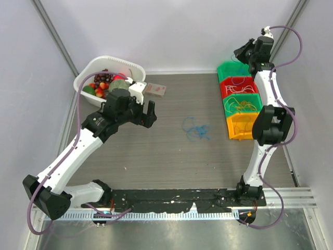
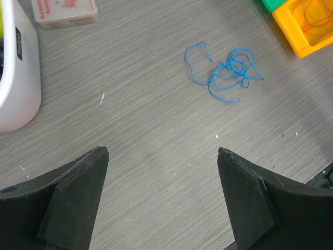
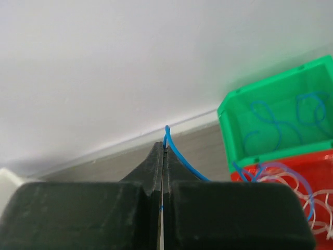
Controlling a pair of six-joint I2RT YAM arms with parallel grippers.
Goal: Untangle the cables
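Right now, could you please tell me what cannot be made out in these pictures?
Right wrist view: where the blue cable pinched by the right end effector runs on; the end effector's own body hides it.
Top view: that cable is too thin to trace.
Left wrist view: the yellow bin is cut off by the upper right corner.
Left wrist view: whether the blue tangle is one cable or several; too fine.

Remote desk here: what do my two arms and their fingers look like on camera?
The left arm and right arm have white link shells with bulky black joint housings. A purple-grey hose loops along each. The left gripper and right gripper are matte black, with flat wedge-shaped fingers tapering to blunt tips. No markings are readable.
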